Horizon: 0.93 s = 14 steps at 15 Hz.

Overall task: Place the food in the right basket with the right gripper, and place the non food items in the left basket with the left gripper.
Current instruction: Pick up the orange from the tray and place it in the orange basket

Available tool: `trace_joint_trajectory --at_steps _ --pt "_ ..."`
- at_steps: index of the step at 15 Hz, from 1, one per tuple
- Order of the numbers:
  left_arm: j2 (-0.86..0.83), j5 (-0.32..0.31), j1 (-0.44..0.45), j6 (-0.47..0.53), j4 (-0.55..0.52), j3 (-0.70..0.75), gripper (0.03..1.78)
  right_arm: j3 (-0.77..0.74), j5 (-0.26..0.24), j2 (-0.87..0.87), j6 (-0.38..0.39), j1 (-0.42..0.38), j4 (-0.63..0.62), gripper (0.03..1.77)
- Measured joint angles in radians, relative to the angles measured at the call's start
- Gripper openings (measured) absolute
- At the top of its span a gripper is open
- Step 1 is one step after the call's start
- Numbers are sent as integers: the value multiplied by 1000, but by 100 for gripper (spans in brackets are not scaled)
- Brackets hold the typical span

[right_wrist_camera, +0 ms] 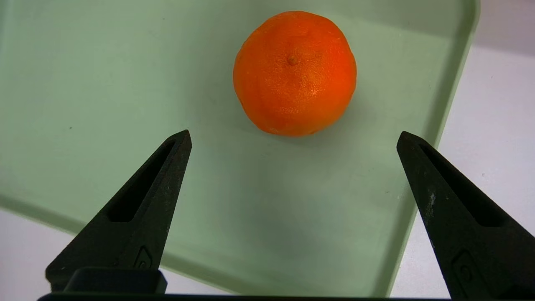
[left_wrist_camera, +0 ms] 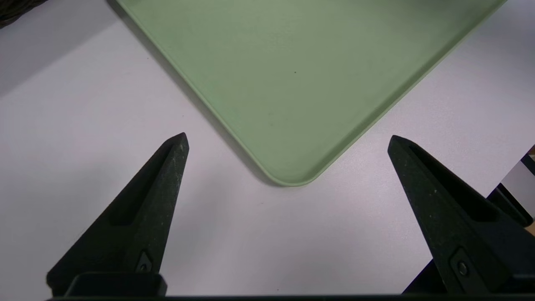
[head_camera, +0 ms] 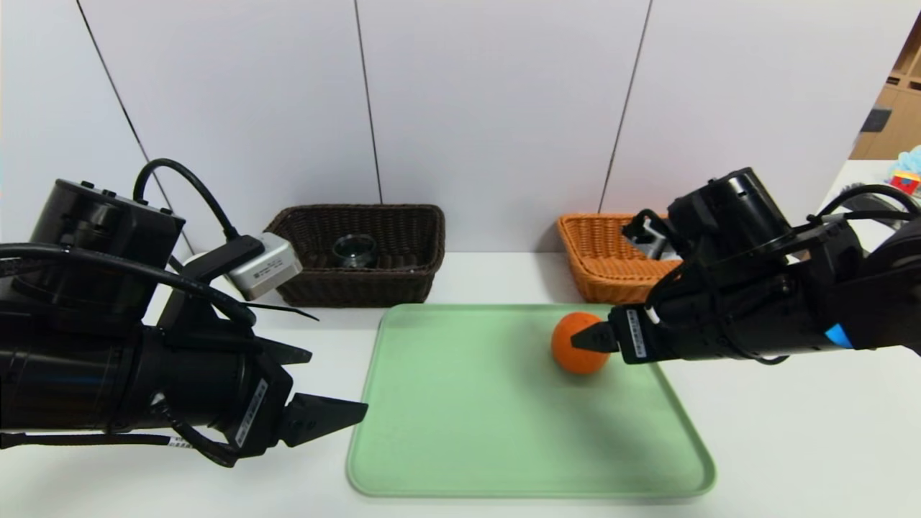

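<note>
Right pincer (right_wrist_camera: 294, 140) is gaping wide open, holding nothing, so I'm thinking the mandarin (right_wrist_camera: 294, 73) is risking rolling if a fingertip is nudging it.

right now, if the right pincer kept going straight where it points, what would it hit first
Probably the orange fruit or the green tray under it; depth is unclear, but the right pincer stands open.
</note>
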Motion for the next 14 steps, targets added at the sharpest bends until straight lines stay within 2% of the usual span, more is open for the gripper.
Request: trace_joint_trajectory --at_steps 2,7,13,14 --pt "-1 0 -3 -1 0 0 169 -49 -45 53 37 18 34 170" --pt "1 0 -9 -6 0 0 169 -118 -93 156 53 39 31 170" --pt "1 0 -8 -9 0 -1 169 -150 -109 232 51 37 27 170" --pt "1 0 -8 -9 0 -1 169 -151 -110 239 49 36 27 163"
